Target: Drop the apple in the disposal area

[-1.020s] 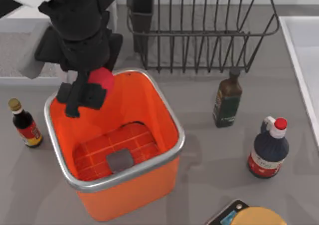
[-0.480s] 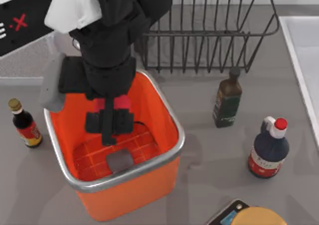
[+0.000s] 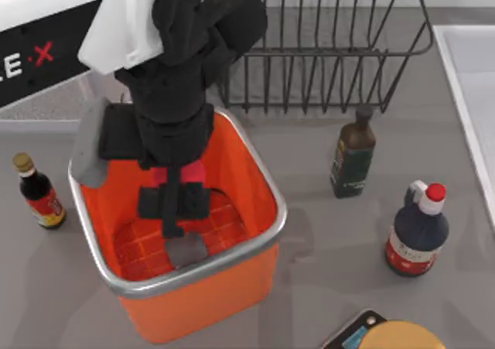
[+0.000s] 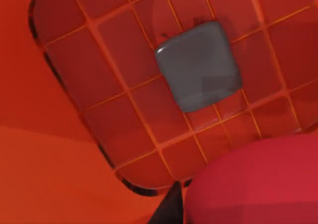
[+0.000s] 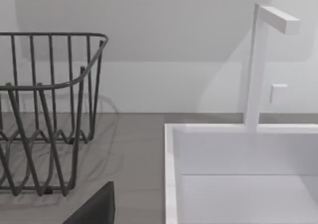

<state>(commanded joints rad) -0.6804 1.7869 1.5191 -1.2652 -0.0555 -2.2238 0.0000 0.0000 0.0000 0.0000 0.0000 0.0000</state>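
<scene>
The orange disposal area (image 3: 209,302), a square bin with a silver rim, stands at the table's front left. My left gripper (image 3: 174,198) hangs inside its opening, pointing down, shut on the red apple (image 3: 191,171), which shows between the black fingers. In the left wrist view the apple (image 4: 253,184) fills the near corner, above the bin's gridded floor and its grey patch (image 4: 198,65). The apple is held above the floor, not touching it. A dark edge of my parked right gripper (image 5: 97,209) shows in the right wrist view.
A black wire dish rack (image 3: 325,47) stands right behind the bin. A dark bottle (image 3: 353,155) and a red-capped bottle (image 3: 418,233) stand to the right, a small sauce bottle (image 3: 39,194) to the left. A white sink (image 3: 472,94) borders the right edge.
My left gripper carried the apple from over the bin's back-left rim to above the bin's middle, then sank slightly into the opening.
</scene>
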